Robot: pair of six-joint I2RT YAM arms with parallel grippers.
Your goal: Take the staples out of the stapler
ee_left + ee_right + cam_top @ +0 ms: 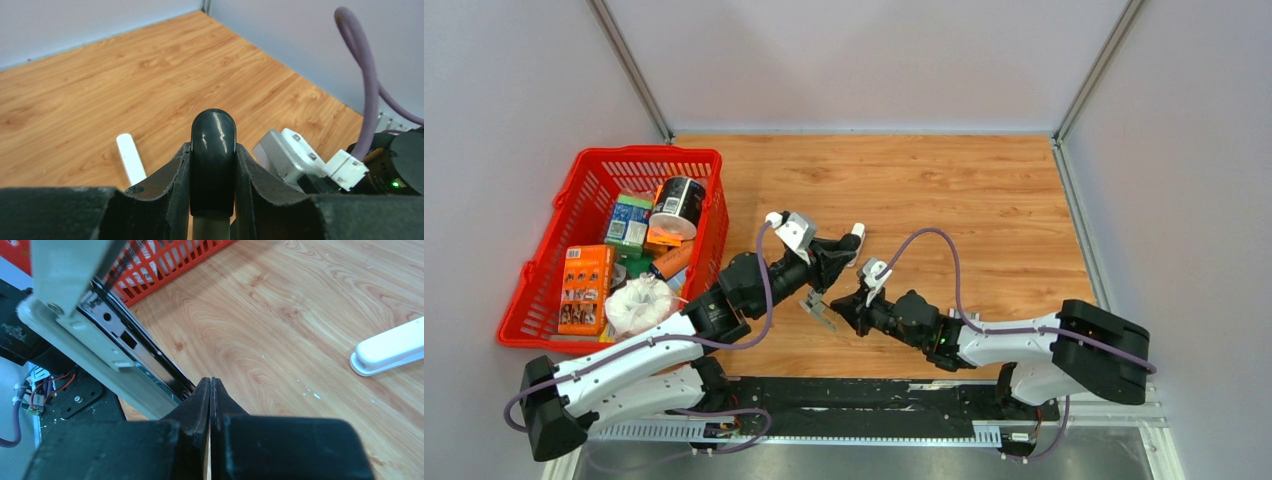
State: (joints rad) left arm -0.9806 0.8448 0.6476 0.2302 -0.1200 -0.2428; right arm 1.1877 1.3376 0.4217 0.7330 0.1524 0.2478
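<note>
The stapler is opened up and held above the table. In the top view a separate white bar lies on the table past my left gripper (836, 252), and the stapler's grey metal piece (818, 310) hangs toward the near side. In the left wrist view my left gripper (212, 150) is shut on the stapler's glossy black rounded end (213, 132), with the white bar (131, 161) at the left. In the right wrist view my right gripper (210, 381) is shut, its tips against the lower end of the metal rail (130, 347). The white bar (392, 347) shows at the right.
A red basket (649, 152) with boxes, a can and a bag stands at the left on the wooden table (984, 200); its wall shows in the right wrist view (185, 260). Grey walls close the back and sides. The right wrist's camera housing (300, 160) is beside my left gripper.
</note>
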